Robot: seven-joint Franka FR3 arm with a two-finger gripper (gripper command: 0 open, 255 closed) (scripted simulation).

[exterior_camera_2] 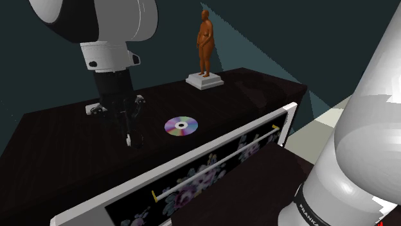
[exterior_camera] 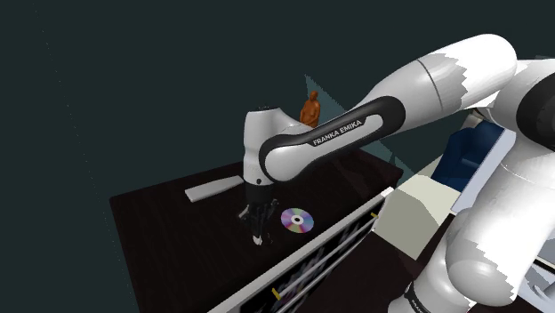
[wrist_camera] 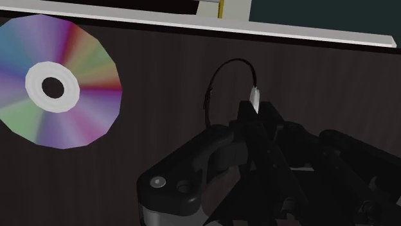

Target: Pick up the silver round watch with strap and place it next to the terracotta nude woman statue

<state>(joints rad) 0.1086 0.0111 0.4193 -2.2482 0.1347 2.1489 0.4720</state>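
Observation:
The watch point(wrist_camera: 256, 97) shows as a small silver piece with a thin dark strap looping out past my fingertips. My gripper point(wrist_camera: 256, 114) is shut on it, fingers meeting around the silver part. From the shoulder view the gripper point(exterior_camera: 255, 224) points down at the dark tabletop point(exterior_camera: 169, 231), with the watch point(exterior_camera: 257, 239) at its tip, just beside a rainbow disc point(exterior_camera: 298, 220). I cannot tell whether the watch touches the top. The terracotta woman statue point(exterior_camera_2: 205, 40) stands upright on a white base point(exterior_camera_2: 205, 81) at the far edge, well away from the gripper point(exterior_camera_2: 128, 130).
The shiny disc point(exterior_camera_2: 181, 126) lies flat between gripper and statue. A pale flat object point(exterior_camera: 213, 188) lies behind the gripper. A closed drawer with a white rim and floral front point(exterior_camera_2: 212, 172) sits flush along the table's near edge. My own white arm point(exterior_camera_2: 360, 147) looms nearby.

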